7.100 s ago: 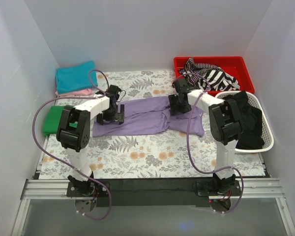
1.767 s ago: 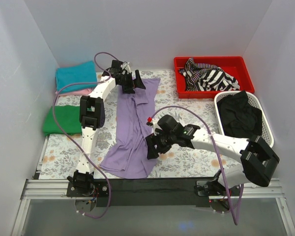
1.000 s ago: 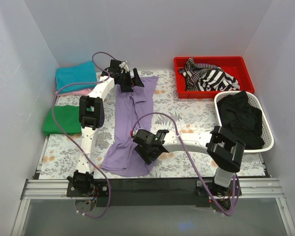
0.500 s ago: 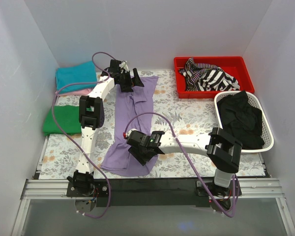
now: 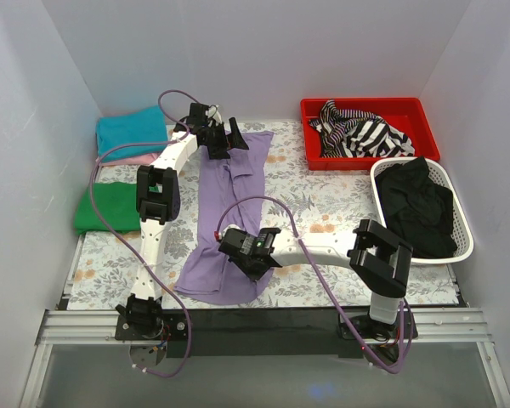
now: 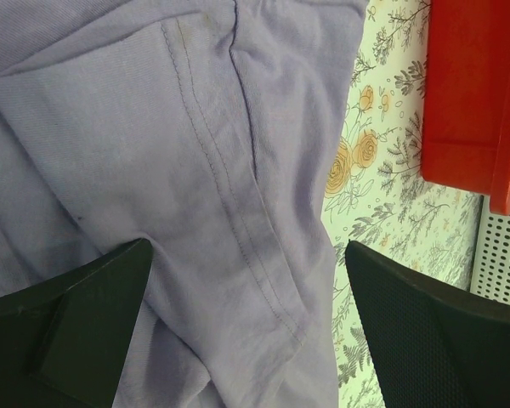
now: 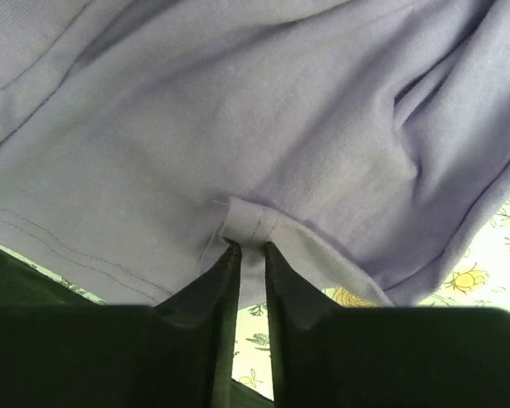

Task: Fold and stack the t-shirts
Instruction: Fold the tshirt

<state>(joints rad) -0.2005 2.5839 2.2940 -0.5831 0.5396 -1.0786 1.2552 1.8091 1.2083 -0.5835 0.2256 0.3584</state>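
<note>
The lavender t-shirt (image 5: 225, 212) lies lengthwise on the floral table, from the far middle to the near edge. My left gripper (image 5: 232, 136) hovers over its far end, open, with the cloth under its wide-apart fingers (image 6: 68, 327) in the left wrist view (image 6: 238, 170). My right gripper (image 5: 240, 257) is at the shirt's near right side, shut on a small fold of the lavender hem (image 7: 248, 223). A teal folded shirt (image 5: 132, 132) lies on a pink one (image 5: 143, 159) at the far left, and a green one (image 5: 106, 206) lies nearer.
A red tray (image 5: 421, 115) holding striped black-and-white cloth stands at the far right, and it also shows in the left wrist view (image 6: 476, 93). A white basket (image 5: 463, 242) holding black cloth stands in front of it. White walls close in the table.
The shirt has turned from crosswise to lengthwise. My right gripper has moved toward the near end of the shirt and now pinches its hem. The left arm has moved to above the shirt's far end.
</note>
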